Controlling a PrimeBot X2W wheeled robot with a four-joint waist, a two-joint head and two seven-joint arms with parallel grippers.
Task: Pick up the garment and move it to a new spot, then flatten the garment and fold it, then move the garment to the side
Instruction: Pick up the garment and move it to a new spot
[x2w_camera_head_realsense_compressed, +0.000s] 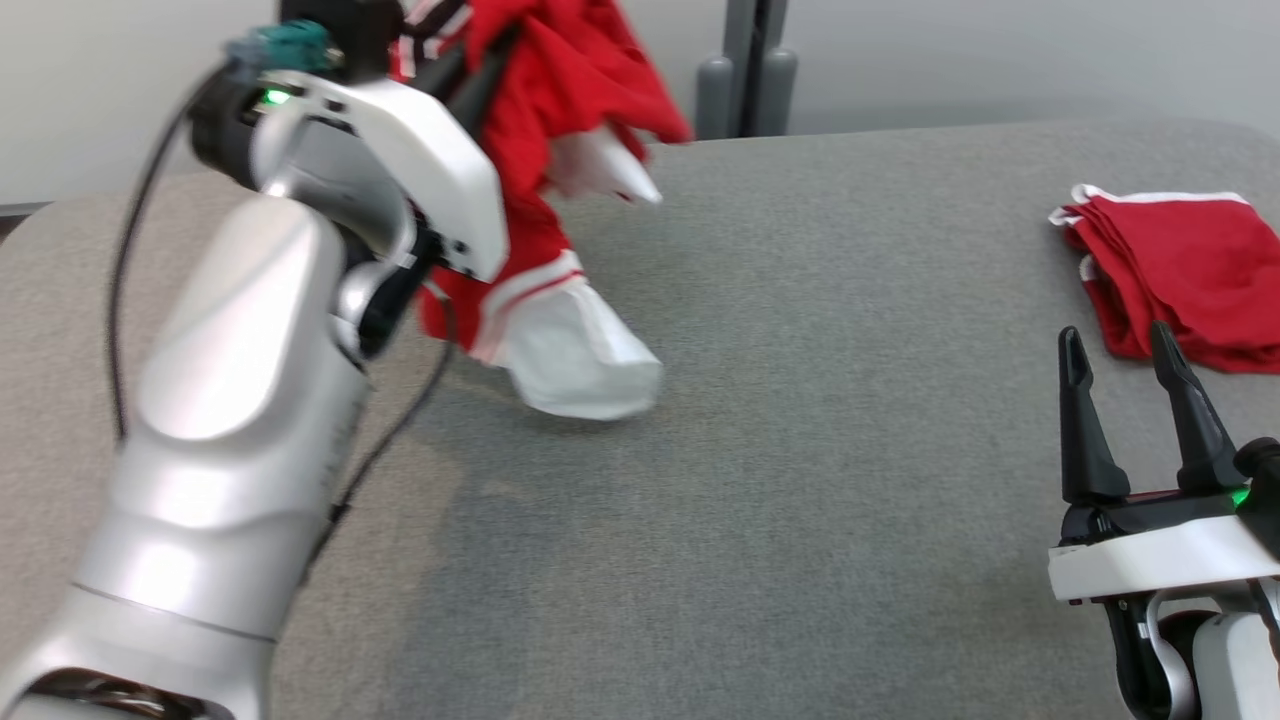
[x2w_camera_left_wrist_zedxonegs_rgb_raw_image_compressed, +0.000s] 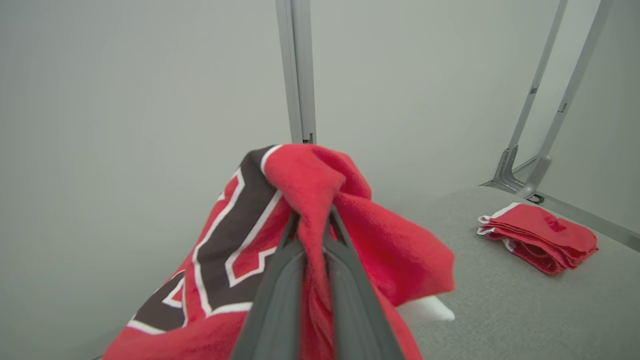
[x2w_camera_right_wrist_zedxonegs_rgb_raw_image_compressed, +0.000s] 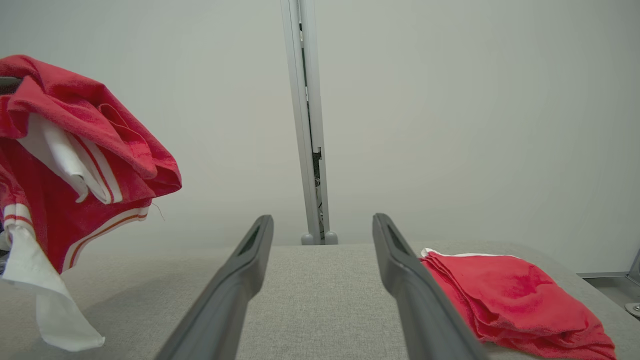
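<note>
Two claws are above the grey bench (x2w_camera_head_realsense_compressed: 820, 450). The left claw (x2w_camera_left_wrist_zedxonegs_rgb_raw_image_compressed: 311, 222) is up high and pinches a red and white shirt (x2w_camera_left_wrist_zedxonegs_rgb_raw_image_compressed: 395, 255) tight. The shirt hangs down, its white end low by the bench. The right claw (x2w_camera_head_realsense_compressed: 1115, 340) is wide open and empty, near a folded red cloth (x2w_camera_head_realsense_compressed: 1190, 270).

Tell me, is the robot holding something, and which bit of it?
The left pincer is shut on the red and white garment, pinching a bunched fold of red cloth so the rest hangs down. The right pincer is open, holding nothing.
</note>
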